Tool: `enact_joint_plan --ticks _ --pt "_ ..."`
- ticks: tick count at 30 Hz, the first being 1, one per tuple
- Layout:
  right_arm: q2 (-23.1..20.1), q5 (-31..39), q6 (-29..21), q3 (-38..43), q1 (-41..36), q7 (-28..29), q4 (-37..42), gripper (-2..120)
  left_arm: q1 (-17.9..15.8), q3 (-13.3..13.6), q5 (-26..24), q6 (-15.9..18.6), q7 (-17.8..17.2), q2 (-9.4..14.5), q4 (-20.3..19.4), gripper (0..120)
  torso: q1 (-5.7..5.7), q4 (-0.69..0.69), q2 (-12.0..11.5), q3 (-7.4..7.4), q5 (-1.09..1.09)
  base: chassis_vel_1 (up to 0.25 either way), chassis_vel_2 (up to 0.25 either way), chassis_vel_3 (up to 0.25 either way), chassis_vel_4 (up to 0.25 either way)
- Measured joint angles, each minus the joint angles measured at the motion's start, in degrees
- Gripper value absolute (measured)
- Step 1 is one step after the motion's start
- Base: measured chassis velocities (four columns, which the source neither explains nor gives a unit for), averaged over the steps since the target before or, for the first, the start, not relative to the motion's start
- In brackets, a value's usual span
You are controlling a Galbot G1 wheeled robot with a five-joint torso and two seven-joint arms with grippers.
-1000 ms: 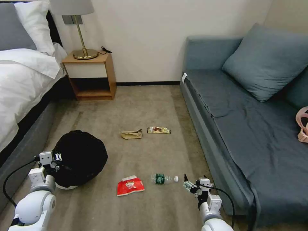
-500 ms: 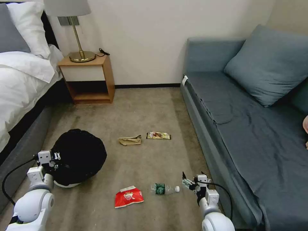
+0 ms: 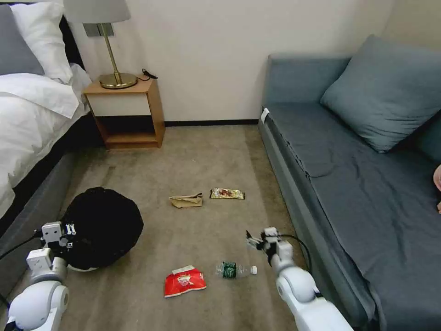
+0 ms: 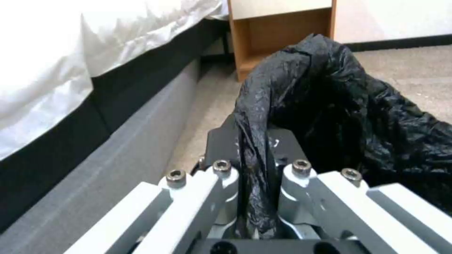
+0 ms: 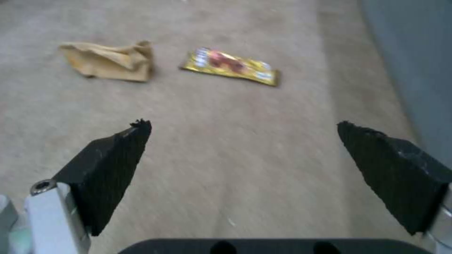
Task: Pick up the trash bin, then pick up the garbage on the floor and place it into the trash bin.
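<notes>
Pinching the bag's rim, the left gripper (image 4: pixel 254 183) keeps the bin (image 3: pixel 98 227) in tow; the right gripper (image 5: pixel 245 165), jaws apart, moves above the carpet.

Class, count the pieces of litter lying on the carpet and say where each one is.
4. The red snack bag and clear bottle lie nearest the robot; the brown paper bag and yellow snack wrapper lie farther off, side by side. None looks hidden.

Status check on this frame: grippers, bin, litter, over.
Left gripper shut on trash bin liner. Right gripper open, empty, above floor. Four garbage pieces on carpet. Path clear.
</notes>
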Motion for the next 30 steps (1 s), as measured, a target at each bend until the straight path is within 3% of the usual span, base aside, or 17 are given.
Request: enact_joint_plan --ticks 3,16,17,19,30 --pt "-0.9 3.0 -3.2 -5.8 4.3 -3.4 -2.0 100 1.3 -1.8 2.5 -5.4 0.7 -2.8 1.2 6 0.0 -0.01 0.0 0.0 0.0 0.0 0.0 0.0 0.0" --pt "-1.0 8.2 -6.3 -18.2 10.3 -12.2 -4.2 100 2.8 -4.4 3.2 -9.0 1.0 -7.9 1.5 6 0.0 0.0 0.0 0.0 0.01 0.0 0.0 0.0 0.0" --pt "-0.5 8.8 -6.6 -19.9 10.9 -13.6 -5.0 100 2.8 -4.9 2.1 -11.3 2.0 -8.7 1.8 6 0.0 0.0 0.0 0.0 0.01 0.0 0.0 0.0 0.0" --pt "-0.1 8.9 -6.9 -20.9 10.9 -14.4 -5.5 100 2.8 -5.6 1.6 -12.1 2.4 -9.2 1.8 6 0.0 -0.01 0.0 0.0 0.01 0.0 0.0 0.0 0.0" --pt "1.5 5.2 -4.5 -24.4 8.8 -17.8 -9.9 100 3.4 -7.1 1.3 -11.0 3.7 -9.8 0.1 6 0.0 -0.01 0.0 -0.01 0.01 0.0 0.0 0.0 0.0"
